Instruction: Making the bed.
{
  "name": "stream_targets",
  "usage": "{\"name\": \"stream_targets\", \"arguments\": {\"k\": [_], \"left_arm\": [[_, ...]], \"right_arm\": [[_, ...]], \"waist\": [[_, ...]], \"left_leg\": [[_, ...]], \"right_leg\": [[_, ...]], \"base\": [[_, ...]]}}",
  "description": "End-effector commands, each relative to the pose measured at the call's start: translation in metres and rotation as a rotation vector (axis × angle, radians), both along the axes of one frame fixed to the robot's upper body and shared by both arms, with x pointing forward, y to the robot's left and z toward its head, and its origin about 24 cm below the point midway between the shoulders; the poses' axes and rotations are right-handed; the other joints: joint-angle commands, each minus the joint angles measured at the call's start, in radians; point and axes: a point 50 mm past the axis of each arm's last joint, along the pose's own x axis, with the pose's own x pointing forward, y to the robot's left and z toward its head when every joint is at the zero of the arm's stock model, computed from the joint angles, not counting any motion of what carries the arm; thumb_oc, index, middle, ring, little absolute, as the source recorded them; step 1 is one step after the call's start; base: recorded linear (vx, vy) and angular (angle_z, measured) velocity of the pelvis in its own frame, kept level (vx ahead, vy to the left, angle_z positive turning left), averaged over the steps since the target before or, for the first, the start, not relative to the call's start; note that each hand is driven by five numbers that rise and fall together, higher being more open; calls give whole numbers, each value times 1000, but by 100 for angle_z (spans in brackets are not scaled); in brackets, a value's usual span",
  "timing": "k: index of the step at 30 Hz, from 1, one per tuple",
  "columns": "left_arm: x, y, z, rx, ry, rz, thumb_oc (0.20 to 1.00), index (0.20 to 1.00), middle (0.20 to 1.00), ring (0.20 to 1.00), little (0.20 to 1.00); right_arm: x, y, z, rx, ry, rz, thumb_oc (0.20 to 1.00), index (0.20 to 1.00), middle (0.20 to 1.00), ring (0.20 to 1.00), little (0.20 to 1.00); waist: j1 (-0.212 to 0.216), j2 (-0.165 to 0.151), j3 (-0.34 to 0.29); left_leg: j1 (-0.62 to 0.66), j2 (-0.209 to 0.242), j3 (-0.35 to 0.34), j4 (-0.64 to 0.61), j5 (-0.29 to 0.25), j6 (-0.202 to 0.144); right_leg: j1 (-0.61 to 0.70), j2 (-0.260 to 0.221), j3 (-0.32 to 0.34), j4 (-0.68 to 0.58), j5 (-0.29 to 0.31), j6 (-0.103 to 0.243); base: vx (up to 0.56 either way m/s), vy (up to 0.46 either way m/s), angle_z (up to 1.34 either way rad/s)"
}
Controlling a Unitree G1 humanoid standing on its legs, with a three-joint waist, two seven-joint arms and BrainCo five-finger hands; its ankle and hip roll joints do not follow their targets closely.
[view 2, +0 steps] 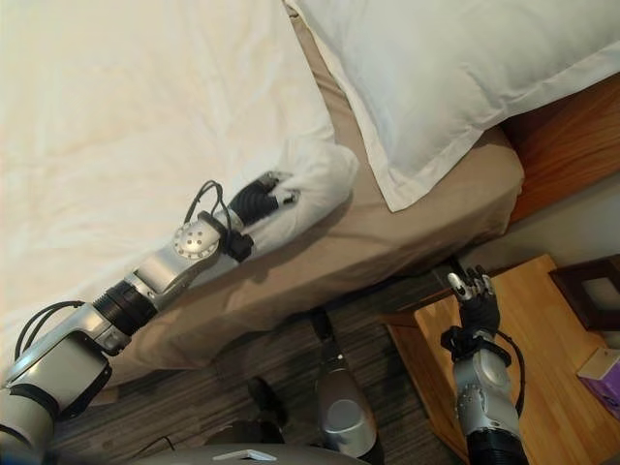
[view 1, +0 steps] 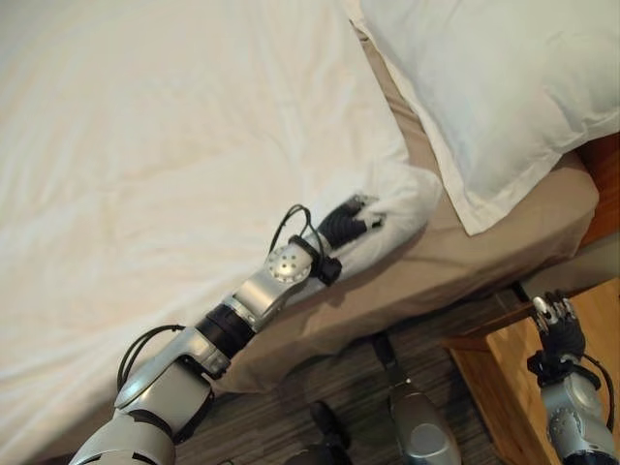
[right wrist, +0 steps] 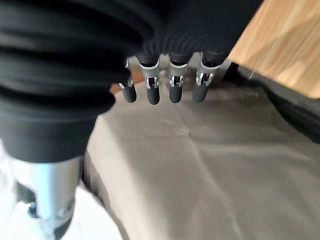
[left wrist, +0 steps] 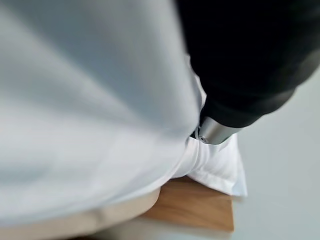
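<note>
A white duvet [view 1: 174, 165] covers most of the bed, and its top corner [view 1: 407, 199] is bunched at the bed's side edge. My left hand [view 1: 351, 221] reaches onto that corner, fingers curled into the cloth; the left wrist view has white duvet [left wrist: 90, 100] pressed close against the hand. A white pillow [view 2: 455, 77] lies at the head of the bed on the tan fitted sheet [view 1: 484, 242]. My right hand [view 2: 478, 298] hangs beside the bed over a nightstand, fingers [right wrist: 172, 87] straight and holding nothing.
A wooden nightstand [view 2: 542, 378] stands by the bed's head end with a dark tray [view 2: 591, 291] and a purple box [view 2: 605, 373] on it. The wooden headboard [view 2: 572, 126] rises behind the pillow. Dark striped floor [view 1: 339, 387] lies below the bed's edge.
</note>
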Motion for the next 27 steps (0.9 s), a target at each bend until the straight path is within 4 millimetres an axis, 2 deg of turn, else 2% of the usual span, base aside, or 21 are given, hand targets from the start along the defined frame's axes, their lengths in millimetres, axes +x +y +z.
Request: {"name": "stream_targets", "arguments": {"k": [1, 4, 6, 7, 10, 11, 12, 13, 20, 27], "left_arm": [[-3, -17, 17, -34, -15, -166, 200, 200, 200, 200, 200], [-23, -24, -8, 38, 88, -288, 200, 200, 200, 200, 200], [-35, -31, -24, -16, 186, -322, 200, 200, 200, 200, 200], [-35, -31, -24, -17, 187, -322, 200, 200, 200, 200, 200], [-49, -58, -43, -129, 306, -344, 200, 200, 200, 200, 200], [-56, -78, -47, -171, 338, -377, 200, 200, 200, 200, 200], [-56, -79, -47, -171, 338, -377, 200, 200, 200, 200, 200], [-62, -102, -45, -198, 353, -422, 1000, 1000, 1000, 1000, 1000], [-68, -110, -31, -257, 344, -488, 1000, 1000, 1000, 1000, 1000], [-68, -96, -12, -239, 272, -538, 1000, 1000, 1000, 1000, 1000]], "right_arm": [[-3, -12, 20, -61, -101, -49, 1000, 1000, 1000, 1000, 1000], [-6, -16, 21, -76, -98, -75, 1000, 1000, 1000, 1000, 1000], [-6, -18, 21, -84, -95, -93, 1000, 1000, 1000, 1000, 1000], [-7, -19, 21, -85, -94, -93, 1000, 1000, 1000, 1000, 1000], [-6, -17, 20, -92, -86, -110, 1000, 1000, 1000, 1000, 1000], [-6, -19, 21, -90, -89, -129, 1000, 1000, 1000, 1000, 1000], [-6, -19, 21, -91, -89, -129, 1000, 1000, 1000, 1000, 1000], [-3, -22, 26, -91, -113, -154, 1000, 1000, 1000, 1000, 1000], [-6, -33, 30, -136, -102, -202, 1000, 1000, 1000, 1000, 1000], [-7, -43, 35, -171, -100, -239, 1000, 1000, 1000, 1000, 1000]], "waist": [[-27, -14, -50], [-27, 2, -60], [-27, 9, -67], [-28, 10, -68], [-34, 9, -79], [-39, 10, -84], [-39, 10, -84], [-47, 8, -93], [-43, 14, -107], [-28, 24, -123]], "left_leg": [[-23, 38, -44, 11, 65, -27], [-13, 35, -47, 11, 61, -25], [-5, 34, -50, 11, 58, -24], [-5, 34, -50, 11, 58, -24], [5, 32, -54, 11, 54, -21], [12, 29, -58, 11, 50, -18], [12, 29, -59, 11, 50, -18], [20, 26, -61, 11, 45, -15], [32, 21, -71, 11, 40, -11], [48, 16, -80, 11, 37, -8]], "right_leg": [[126, -37, -25, 13, -94, 113], [140, -40, -29, 13, -101, 111], [150, -41, -33, 13, -107, 109], [150, -41, -34, 13, -108, 109], [166, -45, -35, 13, -116, 104], [176, -46, -36, 13, -120, 103], [177, -46, -36, 13, -120, 103], [188, -49, -38, 13, -124, 101], [207, -56, -45, 13, -131, 99], [233, -61, -56, 13, -138, 96]], "base": [[0, 0, 0], [36, 4, 5], [16, 1, 0], [32, 4, 4], [32, 6, 8], [35, 8, 12], [57, 5, 16], [33, 1, 13], [9, 3, 3], [17, 1, -2]]}}
